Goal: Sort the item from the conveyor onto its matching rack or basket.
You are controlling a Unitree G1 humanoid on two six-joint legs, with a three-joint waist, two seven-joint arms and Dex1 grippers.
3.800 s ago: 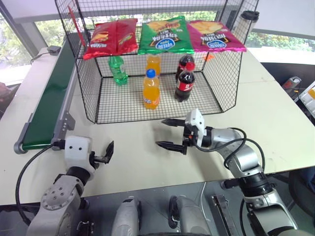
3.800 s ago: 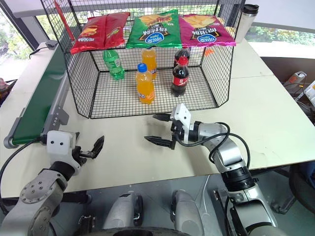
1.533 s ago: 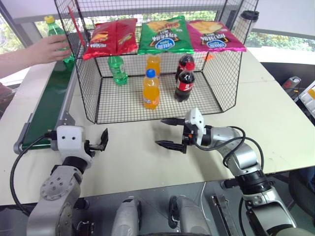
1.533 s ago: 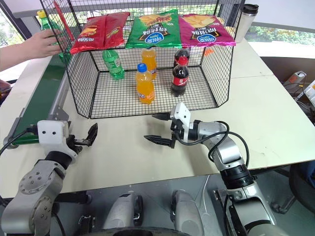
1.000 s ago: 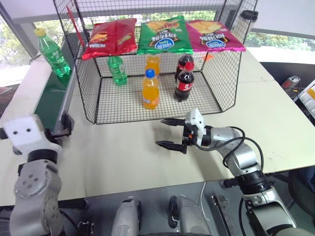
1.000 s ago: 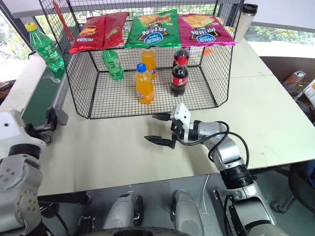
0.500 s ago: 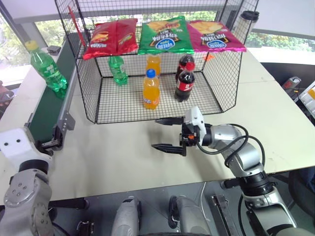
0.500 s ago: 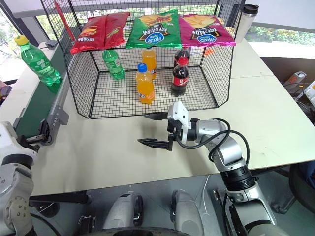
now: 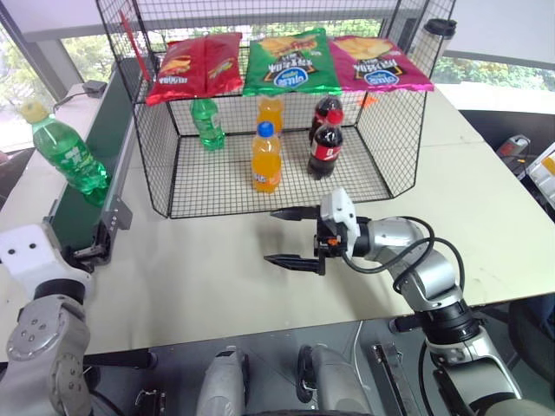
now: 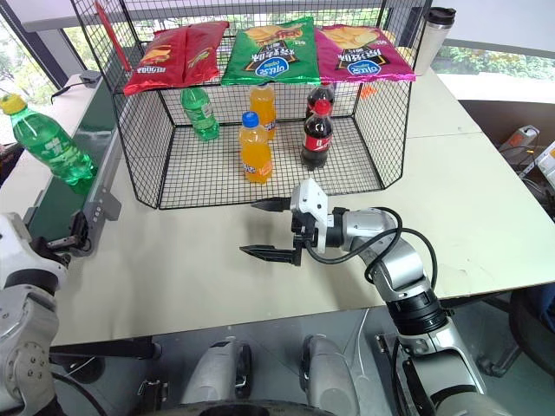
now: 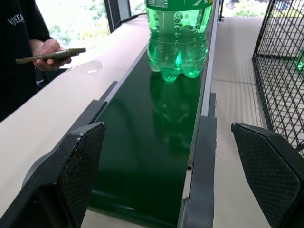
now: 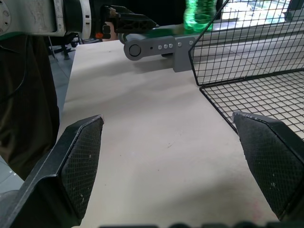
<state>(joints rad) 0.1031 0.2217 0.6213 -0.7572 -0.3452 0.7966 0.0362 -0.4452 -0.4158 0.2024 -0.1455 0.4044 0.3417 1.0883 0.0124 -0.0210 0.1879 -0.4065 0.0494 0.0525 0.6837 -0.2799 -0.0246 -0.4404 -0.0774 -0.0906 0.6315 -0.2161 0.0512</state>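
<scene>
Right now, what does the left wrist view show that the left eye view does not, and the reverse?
Left wrist view alone: a person's hand holding a phone. Left eye view alone: the bottle's yellow cap, the wire basket's orange soda, colas and chip bags, and the open right gripper. Both: the green bottle upright on the conveyor.

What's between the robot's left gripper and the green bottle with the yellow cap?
Just bare dark green conveyor belt. The left wrist view shows the open left gripper at the belt's near end and the clear green plastic bottle standing farther along.
</scene>
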